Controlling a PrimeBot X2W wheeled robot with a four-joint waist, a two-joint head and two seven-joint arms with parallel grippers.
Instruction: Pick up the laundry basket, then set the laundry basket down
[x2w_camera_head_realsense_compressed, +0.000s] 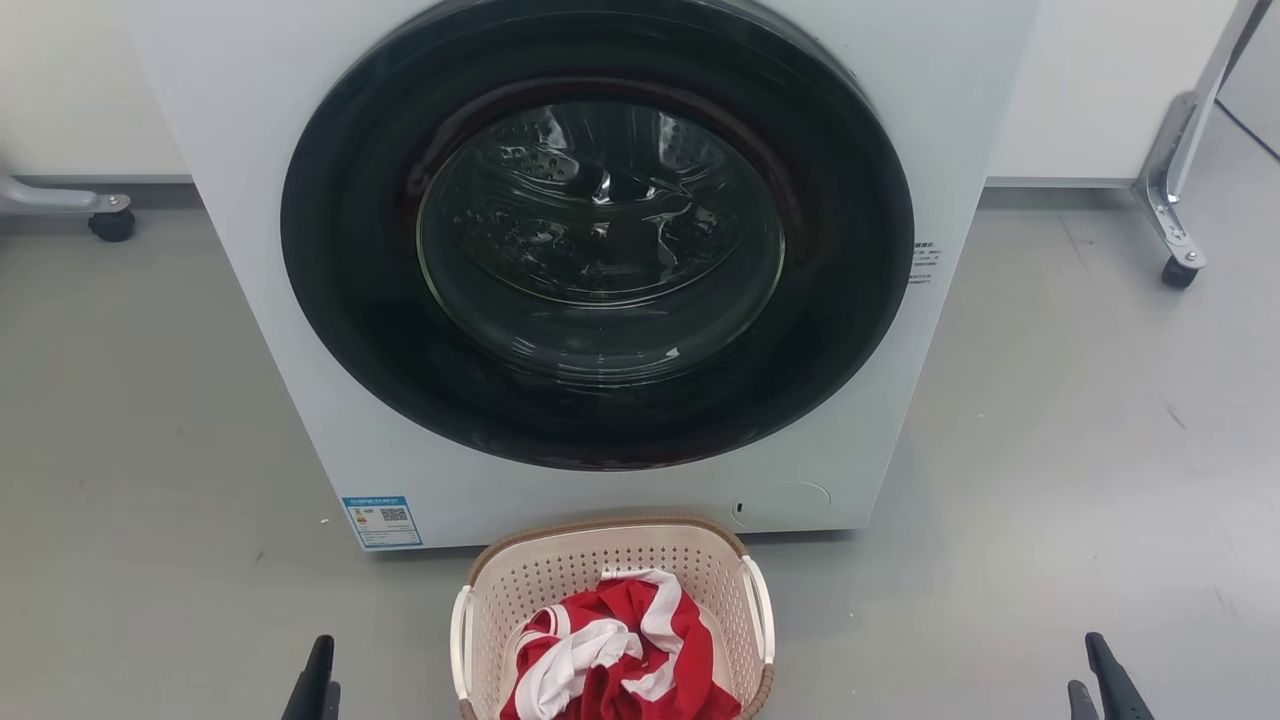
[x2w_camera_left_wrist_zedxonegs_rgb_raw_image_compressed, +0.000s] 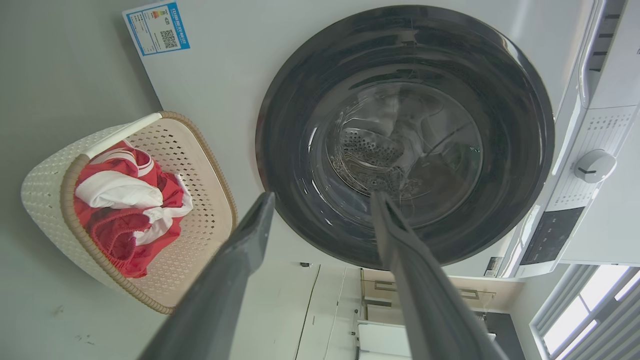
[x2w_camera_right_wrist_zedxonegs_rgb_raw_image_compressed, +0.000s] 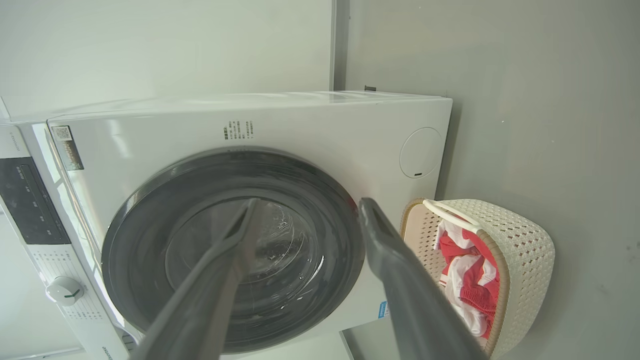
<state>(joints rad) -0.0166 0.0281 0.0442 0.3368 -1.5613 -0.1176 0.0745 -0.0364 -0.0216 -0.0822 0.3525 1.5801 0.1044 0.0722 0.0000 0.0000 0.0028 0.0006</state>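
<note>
Jaws on both arms stand spread and empty, well apart on either side of the cream perforated plastic laundry basket (x2w_camera_head_realsense_compressed: 560, 580) with brown woven-look rim. It sits on the grey floor (x2w_camera_head_realsense_compressed: 1080, 450), just before the white front-loading washing machine (x2w_camera_head_realsense_compressed: 600, 500), with crumpled red-and-white cloth (x2w_camera_head_realsense_compressed: 620, 670) inside.

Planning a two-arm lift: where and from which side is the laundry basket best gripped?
Probably its white side handles: left claw takes the left handle from the left, right claw the right handle from the right. They arch out from opposite sides of the rim, and the laundry basket sits upright between the open claws.
</note>
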